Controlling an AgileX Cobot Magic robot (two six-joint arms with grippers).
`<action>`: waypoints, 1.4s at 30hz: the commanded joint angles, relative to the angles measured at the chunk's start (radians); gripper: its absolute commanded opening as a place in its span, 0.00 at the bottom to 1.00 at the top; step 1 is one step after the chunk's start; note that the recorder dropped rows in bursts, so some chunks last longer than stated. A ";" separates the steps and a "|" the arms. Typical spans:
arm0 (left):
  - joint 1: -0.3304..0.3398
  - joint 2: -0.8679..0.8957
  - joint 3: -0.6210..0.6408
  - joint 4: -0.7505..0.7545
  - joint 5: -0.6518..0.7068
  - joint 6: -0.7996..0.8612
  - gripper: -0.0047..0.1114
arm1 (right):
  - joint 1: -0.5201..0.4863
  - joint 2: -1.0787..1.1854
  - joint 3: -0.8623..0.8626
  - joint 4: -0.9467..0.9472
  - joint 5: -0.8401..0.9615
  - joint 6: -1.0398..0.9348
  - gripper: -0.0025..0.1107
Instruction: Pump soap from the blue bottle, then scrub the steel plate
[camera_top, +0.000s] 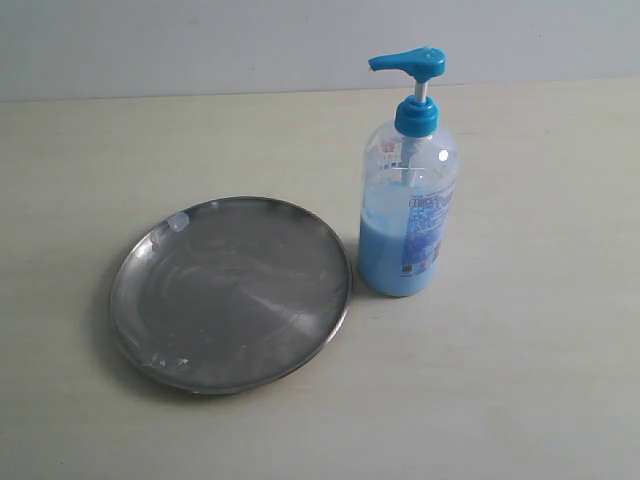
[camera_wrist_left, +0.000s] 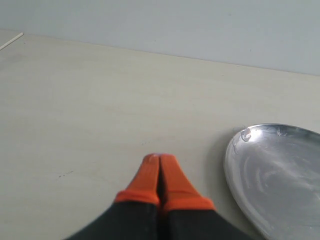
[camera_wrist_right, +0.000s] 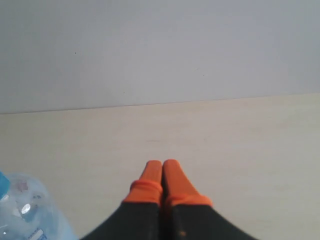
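Left end effector (camera_wrist_left: 159, 159), right end effector (camera_wrist_right: 162, 164): shut tight, empty | steel plate (camera_top: 230, 300) beside blue bottle (camera_top: 408, 215)

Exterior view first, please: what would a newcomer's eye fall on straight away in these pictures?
The tall clear plastic bottle with a bright blue pump head stands upright on the pale table, right of centre, partly filled with light blue soap. Just left of it lies the round grey steel plate, streaky, with small pale blobs at its rim. In both wrist views the orange-tipped jaws are pressed shut on nothing.
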 joint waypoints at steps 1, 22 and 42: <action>0.001 -0.005 0.003 -0.006 -0.009 -0.001 0.04 | -0.006 0.025 0.019 0.054 0.011 -0.005 0.02; 0.001 -0.005 0.003 -0.006 -0.009 -0.001 0.04 | 0.216 0.151 0.064 0.060 0.020 -0.122 0.02; 0.001 -0.005 0.003 -0.006 -0.009 -0.001 0.04 | 0.267 0.151 0.064 0.098 0.154 -0.233 0.02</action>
